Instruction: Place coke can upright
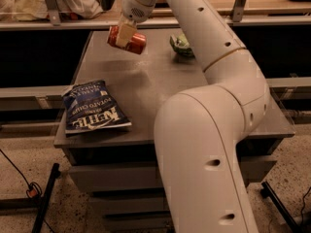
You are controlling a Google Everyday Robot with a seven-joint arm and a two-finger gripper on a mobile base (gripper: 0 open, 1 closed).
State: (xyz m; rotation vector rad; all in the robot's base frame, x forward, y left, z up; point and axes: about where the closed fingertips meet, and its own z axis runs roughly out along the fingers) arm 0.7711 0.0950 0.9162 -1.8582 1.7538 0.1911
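The coke can (134,41), red with a silver end, lies on its side in the air above the far left part of the grey table (146,91). My gripper (126,34) is shut on the coke can, gripping its middle from above, with one pale finger (125,34) across the can's front. The white arm reaches in from the lower right and hides the table's middle right.
A dark blue Kettle chips bag (93,106) lies flat at the table's front left corner. A green snack bag (181,44) sits at the far middle, just right of the can. A shelf rail (58,23) runs behind the table.
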